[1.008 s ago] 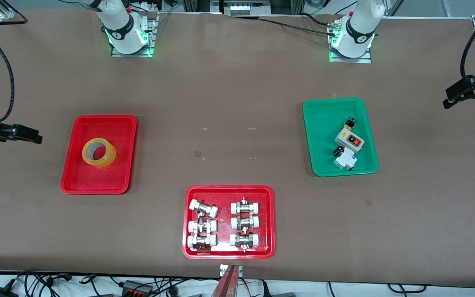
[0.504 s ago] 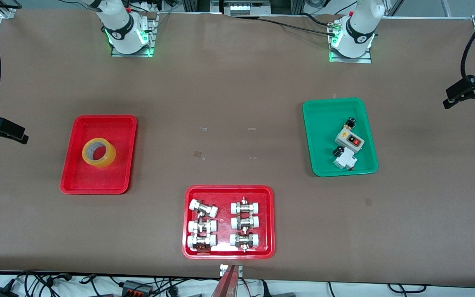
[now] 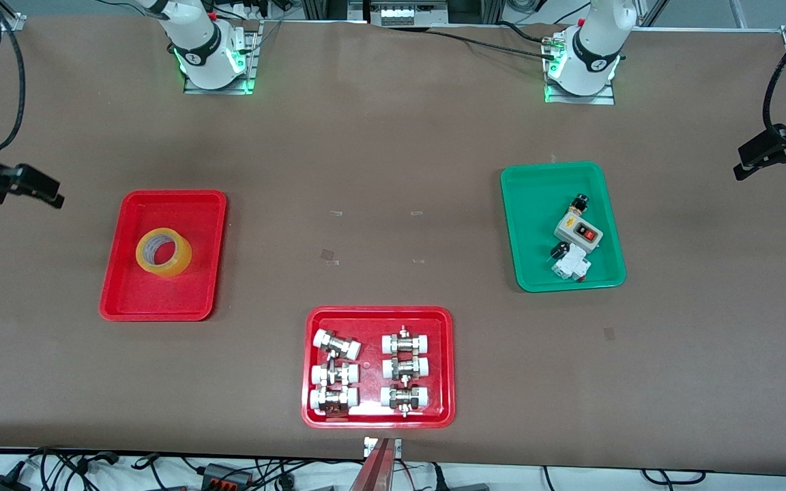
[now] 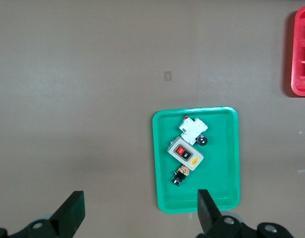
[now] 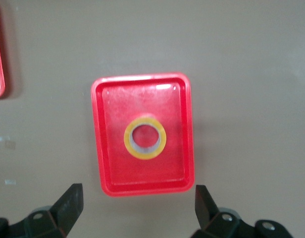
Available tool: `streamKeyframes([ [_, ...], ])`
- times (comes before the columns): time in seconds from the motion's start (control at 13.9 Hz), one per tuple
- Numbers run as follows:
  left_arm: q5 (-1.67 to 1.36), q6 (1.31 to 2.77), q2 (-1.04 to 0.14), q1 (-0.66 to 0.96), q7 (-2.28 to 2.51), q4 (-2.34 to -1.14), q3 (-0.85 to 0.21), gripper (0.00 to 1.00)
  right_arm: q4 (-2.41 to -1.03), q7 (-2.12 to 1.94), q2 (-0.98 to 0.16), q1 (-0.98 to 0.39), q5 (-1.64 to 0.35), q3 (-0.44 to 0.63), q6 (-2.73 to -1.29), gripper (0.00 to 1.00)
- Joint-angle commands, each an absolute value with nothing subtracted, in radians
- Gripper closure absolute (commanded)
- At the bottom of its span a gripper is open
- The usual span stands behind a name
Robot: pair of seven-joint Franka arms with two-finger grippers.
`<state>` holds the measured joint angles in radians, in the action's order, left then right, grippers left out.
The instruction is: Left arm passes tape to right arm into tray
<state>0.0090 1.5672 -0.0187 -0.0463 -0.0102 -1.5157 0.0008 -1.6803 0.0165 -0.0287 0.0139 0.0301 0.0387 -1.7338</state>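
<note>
Tape: yellow translucent roll, pale core, lying flat in the plain red tray toward the right arm's end of the worktop. Green tray toward the left arm's end holds a grey switch box and small electrical parts. Second red tray, nearest the front camera, holds white-capped metal fittings. Left pincer released, empty, up over the worktop beside the green tray. Right pincer released, empty, above the worktop beside the plain red tray.

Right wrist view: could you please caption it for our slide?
Yellow translucent tape roll lying flat in plain red plastic tray, open right gripper above.
</note>
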Motion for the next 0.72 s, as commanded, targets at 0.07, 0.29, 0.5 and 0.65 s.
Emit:
streamKeyframes([
  [0.07, -0.009, 1.555, -0.031, -0.051, -0.031, -1.486, 0.000, 0.00, -1.787, 0.005, 0.055, -0.005, 0.049, 0.052, -1.764, 0.00],
  [0.29, -0.009, 1.555, -0.031, -0.051, -0.031, -1.486, 0.000, 0.00, -1.776, 0.006, 0.041, -0.005, 0.038, 0.051, -1.749, 0.00],
  [0.5, -0.009, 1.555, -0.031, -0.051, -0.031, -1.486, 0.000, 0.00, -1.775, 0.006, 0.046, -0.003, 0.038, 0.052, -1.749, 0.00],
  [0.65, -0.009, 1.554, -0.031, -0.051, -0.031, -1.486, 0.000, 0.00, -1.772, 0.006, 0.048, -0.005, 0.035, 0.052, -1.747, 0.00],
])
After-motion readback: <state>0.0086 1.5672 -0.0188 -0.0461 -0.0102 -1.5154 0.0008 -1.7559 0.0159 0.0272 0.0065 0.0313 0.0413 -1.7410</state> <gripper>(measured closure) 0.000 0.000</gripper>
